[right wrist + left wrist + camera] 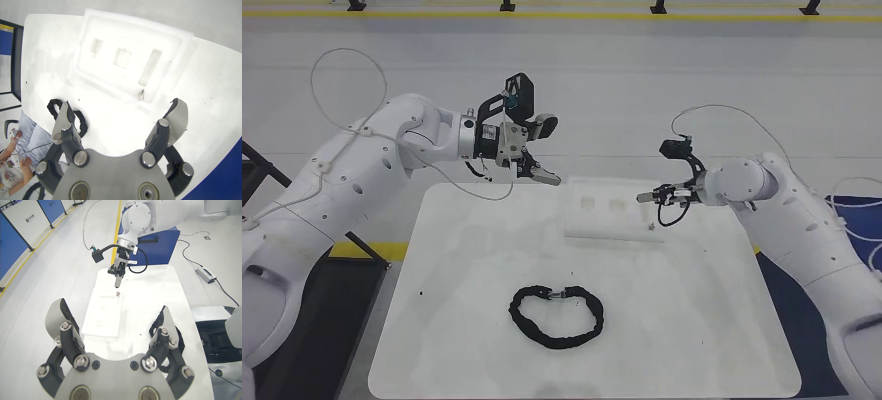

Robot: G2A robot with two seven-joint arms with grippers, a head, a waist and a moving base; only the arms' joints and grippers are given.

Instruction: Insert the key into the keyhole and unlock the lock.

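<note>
Both are hanging open for you: left gripper (113, 308) near the foam tray (132, 24), right gripper (121, 102) above the key (141, 95).

a white table (442, 300) is carrying a white foam tray (582, 230) lying toward its far edge and a black chain lock (557, 342) lying coiled nearer the front, well apart.

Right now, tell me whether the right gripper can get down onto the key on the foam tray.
Probably yes. The right gripper is open and hangs just above the key, which lies uncovered near the edge of the foam tray; the left gripper is at the tray's other end.
</note>
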